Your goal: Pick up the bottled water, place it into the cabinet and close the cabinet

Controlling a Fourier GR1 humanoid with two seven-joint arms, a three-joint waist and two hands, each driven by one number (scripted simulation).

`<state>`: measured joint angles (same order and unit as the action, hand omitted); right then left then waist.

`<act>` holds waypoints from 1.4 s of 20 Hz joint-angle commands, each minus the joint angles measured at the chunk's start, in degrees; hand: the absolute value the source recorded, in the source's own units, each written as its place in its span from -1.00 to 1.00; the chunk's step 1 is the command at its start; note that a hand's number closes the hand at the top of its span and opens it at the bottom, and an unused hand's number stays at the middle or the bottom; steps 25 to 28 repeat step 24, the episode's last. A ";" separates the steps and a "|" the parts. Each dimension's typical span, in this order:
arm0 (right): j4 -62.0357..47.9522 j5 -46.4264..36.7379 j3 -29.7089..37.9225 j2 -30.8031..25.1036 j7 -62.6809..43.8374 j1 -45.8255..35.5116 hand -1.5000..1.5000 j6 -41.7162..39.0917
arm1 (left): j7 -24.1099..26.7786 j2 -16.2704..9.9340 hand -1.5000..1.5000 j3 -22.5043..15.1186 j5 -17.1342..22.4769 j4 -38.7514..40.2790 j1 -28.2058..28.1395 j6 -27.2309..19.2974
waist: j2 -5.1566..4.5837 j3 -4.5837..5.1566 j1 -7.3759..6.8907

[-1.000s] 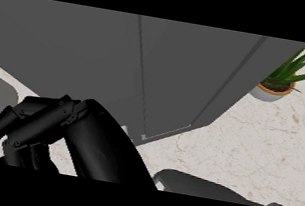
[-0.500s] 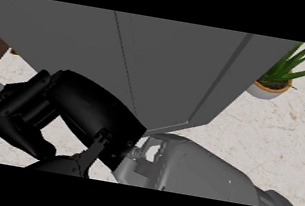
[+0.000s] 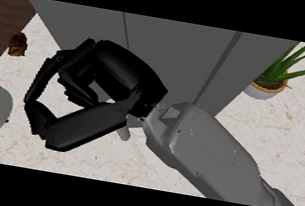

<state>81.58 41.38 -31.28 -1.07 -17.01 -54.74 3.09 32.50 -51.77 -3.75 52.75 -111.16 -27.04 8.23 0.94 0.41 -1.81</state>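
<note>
While the grey forearm crosses the lower right of the head view, the scene reads like this:

Right hand: black, large in the middle of the view, in front of the cabinet; its fingers bend down and round to the left and the thumb lies below them, with nothing to be seen between them.
Left hand: only a black fingertip shows, at the left edge of the view.
Cabinet: grey, its doors closed, only a thin seam between the two panels.
Bottled water: not to be seen anywhere.
Potted plant: green leaves in a pale pot, on the counter just right of the cabinet.
Counter: pale speckled stone.
Small brown object: at the counter's left edge; what it is cannot be told.
</note>
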 commanded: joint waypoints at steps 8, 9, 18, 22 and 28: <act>-12.27 -8.99 6.79 -7.38 6.14 -1.00 1.00 2.84 | -1.82 0.52 -1.00 1.58 0.52 0.65 0.09 0.01 | -1.29 -0.37 1.76; -13.85 -8.83 9.03 -7.59 6.94 -2.06 1.00 3.92 | -0.25 1.16 -1.00 0.25 -1.94 -0.65 -1.52 0.75 | -1.24 -0.36 0.75; -17.53 -10.35 11.52 -9.75 10.38 -3.80 -1.00 3.37 | -1.84 2.58 -1.00 -1.60 -2.18 -2.69 0.17 -0.61 | -1.62 -0.40 1.37; -19.18 -10.27 12.00 -9.10 10.38 -5.09 -1.00 3.66 | -3.70 2.46 -1.00 -1.04 -0.70 -3.20 2.09 -1.93 | -1.70 -0.41 1.61; -20.55 -11.40 11.27 -8.67 12.52 -4.22 -1.00 3.43 | -3.17 2.34 -1.00 -0.85 -1.42 -2.51 1.95 -0.80 | -1.73 -0.37 1.09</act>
